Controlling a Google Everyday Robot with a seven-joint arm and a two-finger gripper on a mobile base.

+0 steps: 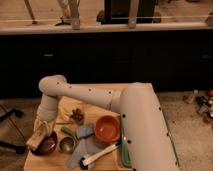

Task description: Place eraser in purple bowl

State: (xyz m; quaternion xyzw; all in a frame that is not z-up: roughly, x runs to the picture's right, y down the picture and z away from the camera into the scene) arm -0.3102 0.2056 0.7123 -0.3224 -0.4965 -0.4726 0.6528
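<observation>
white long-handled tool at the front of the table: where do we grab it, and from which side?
Probably mid-handle, from straight above, closing across its narrow width. The white tool lies flat, slanting from front-left up toward the orange bowl, and its dark front end looks bulkier than the slim handle. The pincer sits over at the purple bowl, on the table's left.

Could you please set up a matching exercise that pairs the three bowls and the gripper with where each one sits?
Things:
1. purple bowl
2. metal bowl
3. orange bowl
4. gripper

Places:
A. middle one of the three bowls
B. at the purple bowl's left rim
C. rightmost bowl, beside the green tray
D. leftmost bowl

Pairs: 1-D, 2-A, 3-C, 4-B
</observation>
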